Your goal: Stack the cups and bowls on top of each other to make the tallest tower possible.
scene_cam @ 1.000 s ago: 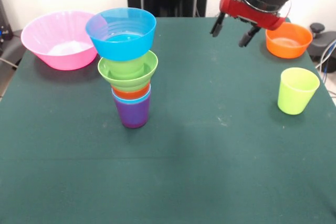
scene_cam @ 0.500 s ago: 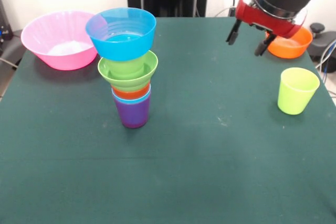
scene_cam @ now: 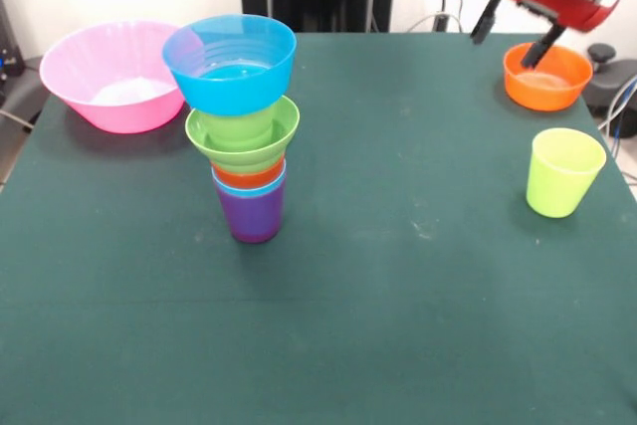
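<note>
The tower [scene_cam: 244, 136] stands left of the table's middle: a purple cup [scene_cam: 253, 216] at the base, light blue and orange cups nested in it, a ridged green bowl [scene_cam: 243, 134] above, a blue bowl [scene_cam: 230, 63] on top. A yellow-green cup [scene_cam: 563, 171] stands upright at the right. An orange bowl [scene_cam: 546, 76] sits at the far right. My gripper [scene_cam: 512, 35] hangs open and empty high above and left of the orange bowl, its right finger over the bowl's rim.
A large translucent pink bowl [scene_cam: 114, 75] sits at the far left corner. The dark green table [scene_cam: 398, 286] stretches toward the front. A black stand is behind the table's far edge.
My gripper has moved right and up, from over the table's far right to high above the orange bowl's near-left rim. It stays open. The tower and cups have not moved.
</note>
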{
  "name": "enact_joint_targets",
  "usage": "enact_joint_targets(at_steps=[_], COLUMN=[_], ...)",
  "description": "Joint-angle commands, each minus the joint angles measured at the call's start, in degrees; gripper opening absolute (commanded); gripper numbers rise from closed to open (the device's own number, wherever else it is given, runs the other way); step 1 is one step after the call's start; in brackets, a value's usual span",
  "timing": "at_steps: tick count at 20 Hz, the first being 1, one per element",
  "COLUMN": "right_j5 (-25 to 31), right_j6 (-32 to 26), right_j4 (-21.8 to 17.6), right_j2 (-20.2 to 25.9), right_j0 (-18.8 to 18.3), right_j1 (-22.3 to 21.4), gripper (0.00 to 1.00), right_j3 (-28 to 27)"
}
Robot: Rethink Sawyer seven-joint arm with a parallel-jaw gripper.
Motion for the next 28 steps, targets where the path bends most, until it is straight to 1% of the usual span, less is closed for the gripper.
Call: enact_joint_targets(at_steps=[1, 6, 12, 17, 22, 24, 28], right_j5=[-2.12, -10.84, -22.76, -29.6, -32.85, -34.94, -38.11], right_j6=[15.63, 20.22, 23.22, 25.42, 26.79, 27.1, 27.34], right_j4=[3.35, 7.49, 10.46, 12.18, 12.55, 12.72, 12.77], right_j2=[-0.84, -1.72, -2.49, -2.91, -4.07, -4.2, -4.77], right_j0=[4.7, 8.66, 13.07, 15.61, 18.16, 18.97, 20.01], right_j1=[-4.34, -6.06, -5.39, -2.46, -0.2, 1.36, 3.53], gripper=[1.0, 1.0, 1.0, 1.0, 1.0, 1.0, 1.0], right_j3=[13.49, 21.65, 28.18, 29.34, 29.31, 29.38, 29.37])
